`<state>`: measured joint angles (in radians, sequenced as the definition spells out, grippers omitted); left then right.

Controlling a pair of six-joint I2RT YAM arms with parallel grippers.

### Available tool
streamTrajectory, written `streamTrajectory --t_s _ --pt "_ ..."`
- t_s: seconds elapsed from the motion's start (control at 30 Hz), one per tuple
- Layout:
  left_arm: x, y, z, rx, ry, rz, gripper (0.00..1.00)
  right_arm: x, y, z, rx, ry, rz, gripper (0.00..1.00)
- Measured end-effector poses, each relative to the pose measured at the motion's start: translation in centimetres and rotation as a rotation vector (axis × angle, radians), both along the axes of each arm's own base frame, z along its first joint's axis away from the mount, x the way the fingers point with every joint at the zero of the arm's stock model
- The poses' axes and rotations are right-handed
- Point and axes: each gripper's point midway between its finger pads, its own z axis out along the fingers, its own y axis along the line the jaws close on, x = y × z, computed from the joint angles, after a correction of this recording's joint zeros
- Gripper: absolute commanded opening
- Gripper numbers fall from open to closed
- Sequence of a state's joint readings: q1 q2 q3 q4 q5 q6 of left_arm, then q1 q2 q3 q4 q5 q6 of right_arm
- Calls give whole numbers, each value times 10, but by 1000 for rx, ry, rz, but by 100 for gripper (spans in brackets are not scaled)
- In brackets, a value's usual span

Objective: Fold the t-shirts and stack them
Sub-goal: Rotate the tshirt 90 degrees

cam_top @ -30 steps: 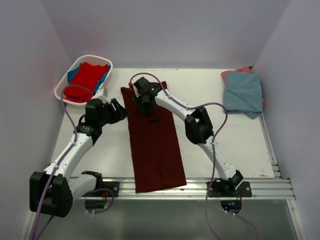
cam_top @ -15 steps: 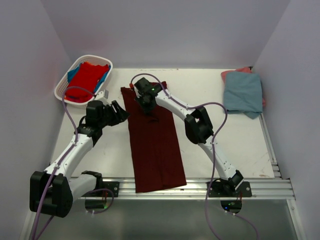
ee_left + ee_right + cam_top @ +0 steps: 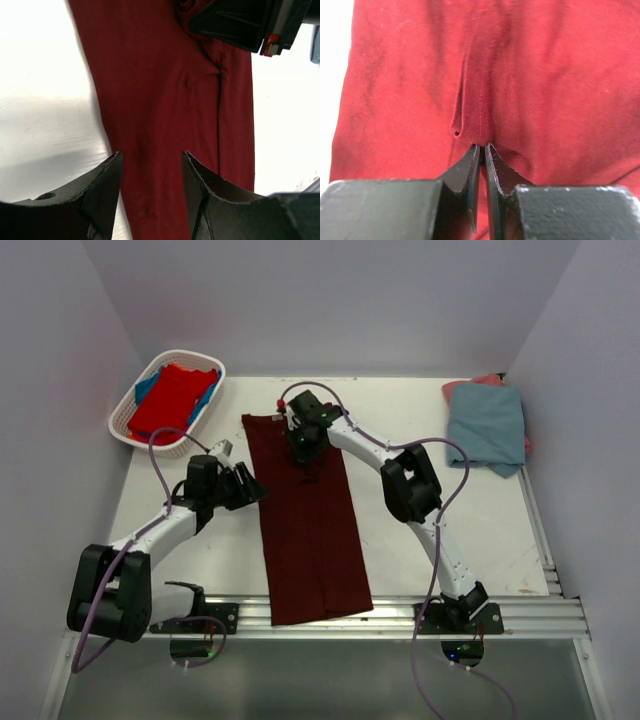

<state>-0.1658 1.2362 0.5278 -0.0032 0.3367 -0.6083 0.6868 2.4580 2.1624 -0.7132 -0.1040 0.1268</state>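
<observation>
A dark maroon t-shirt point(image 3: 308, 520) lies folded into a long strip down the middle of the table, from the far part to the near edge. My right gripper point(image 3: 303, 453) is shut on a fold of this shirt point(image 3: 475, 125) near its far end. My left gripper point(image 3: 258, 492) is open at the strip's left edge, its jaws over the cloth point(image 3: 165, 115). A bright red shirt point(image 3: 170, 400) and a blue one point(image 3: 205, 400) lie in the basket. A grey-blue shirt point(image 3: 487, 427) lies folded over a salmon pink one point(image 3: 487, 380) at the far right.
The white slatted basket point(image 3: 130, 415) stands at the far left corner. A metal rail point(image 3: 400, 615) runs along the near edge with the arm bases on it. Grey walls close in the left, back and right sides.
My left gripper has moved lower and right, up to the strip's left edge. My right gripper has turned slightly in place at the shirt's far end.
</observation>
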Motion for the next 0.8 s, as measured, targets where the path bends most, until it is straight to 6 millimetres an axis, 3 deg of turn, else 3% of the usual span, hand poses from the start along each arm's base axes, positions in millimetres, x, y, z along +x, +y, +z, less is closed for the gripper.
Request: streamTrajectory --t_s 0.2,0.4,0.57,0.8 --pt "11 -11 -3 -44 -26 -40 52 11 -19 3 160 90 -71 8" --pt "25 -23 7 -111 -91 -68 52 17 -27 -2 393 216 -119 7" --pt "42 -34 11 -182 -145 -84 52 10 -14 9 585 314 -94 7" --pt "75 -58 -5 -341 -157 -118 48 1 4 28 776 392 -52 7"
